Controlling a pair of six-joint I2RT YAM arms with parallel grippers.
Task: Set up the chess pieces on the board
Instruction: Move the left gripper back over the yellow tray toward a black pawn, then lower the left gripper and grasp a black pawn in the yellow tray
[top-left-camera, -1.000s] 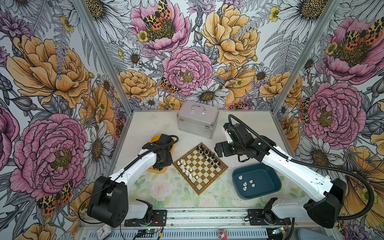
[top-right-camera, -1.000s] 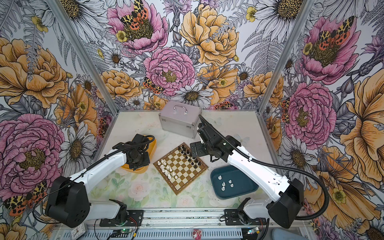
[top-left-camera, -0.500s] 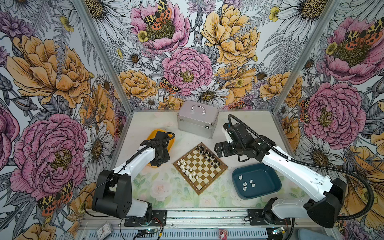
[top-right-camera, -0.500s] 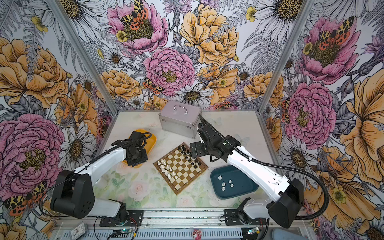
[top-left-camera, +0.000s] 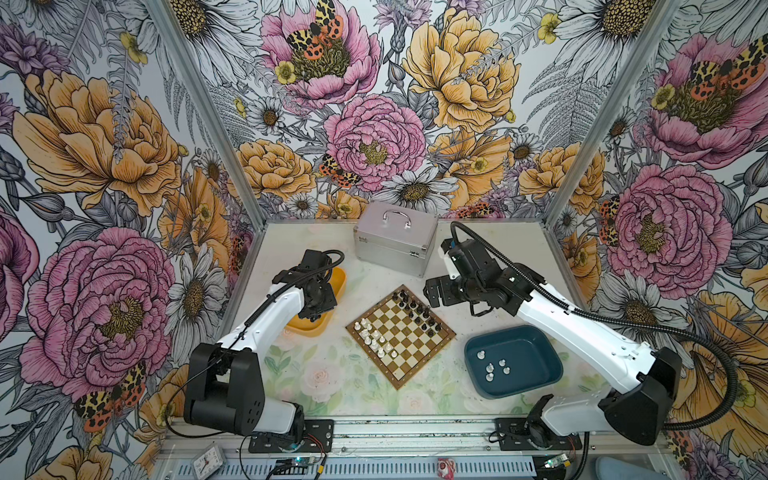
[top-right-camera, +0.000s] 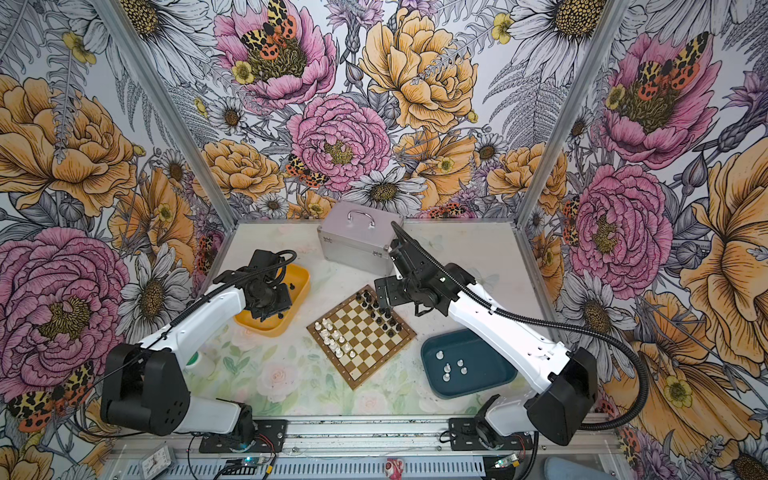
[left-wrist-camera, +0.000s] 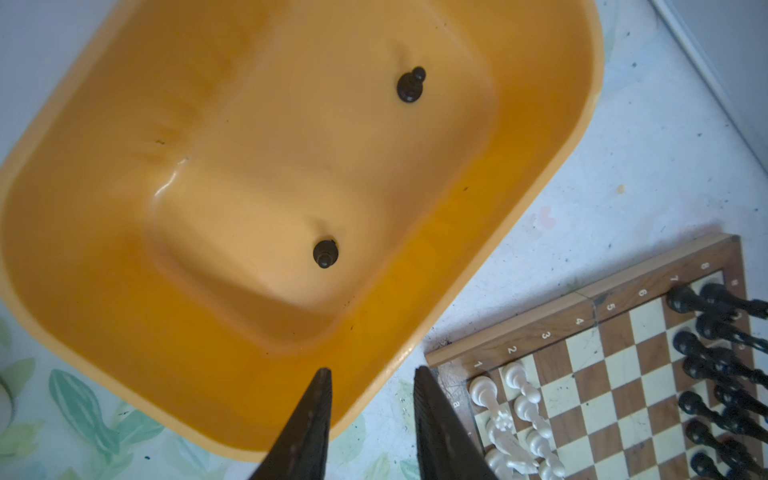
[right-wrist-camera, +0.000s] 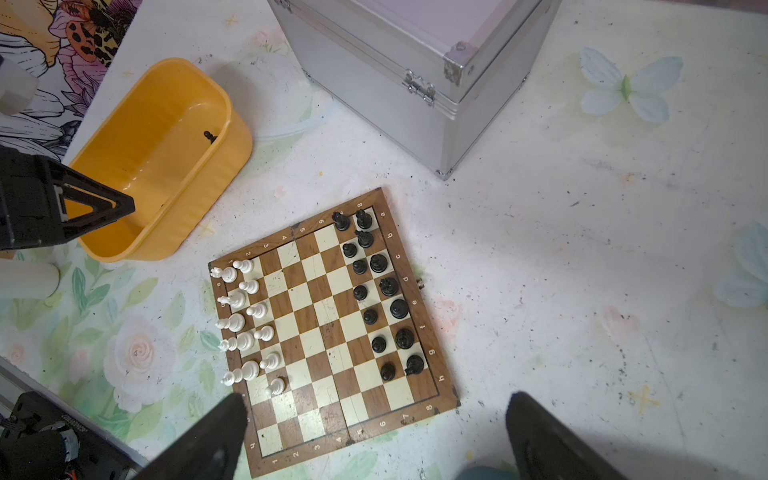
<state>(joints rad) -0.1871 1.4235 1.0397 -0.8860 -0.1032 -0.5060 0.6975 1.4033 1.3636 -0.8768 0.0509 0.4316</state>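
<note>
The board (top-left-camera: 405, 338) (top-right-camera: 362, 337) lies mid-table, turned like a diamond. Several black chess pieces (top-left-camera: 415, 309) (right-wrist-camera: 376, 291) fill two rows on its far right side. Several white chess pieces (top-left-camera: 374, 338) (right-wrist-camera: 245, 316) fill two rows on its left side. Two black pawns (left-wrist-camera: 409, 85) (left-wrist-camera: 325, 253) lie in the yellow tray (top-left-camera: 338, 278) (left-wrist-camera: 124, 291). Several white pieces (top-left-camera: 494, 365) lie in the teal tray (top-left-camera: 536, 374). My left gripper (top-left-camera: 318, 305) (left-wrist-camera: 372, 374) hangs over the yellow tray's board-side rim, open and empty. My right gripper (top-left-camera: 432, 291) (right-wrist-camera: 376, 411) hovers wide open past the board's far right corner.
A closed silver metal case (top-left-camera: 392, 241) (right-wrist-camera: 415, 62) stands behind the board, close to the right wrist. The yellow tray sits left of the board and the teal tray right of it, near the front. Flowered walls close in the table on three sides.
My left arm has drawn back from the board side and swung farther over the yellow tray, its jaws much as they were. The right arm has shifted a little to the left and back, and all pieces on the board stay put.
</note>
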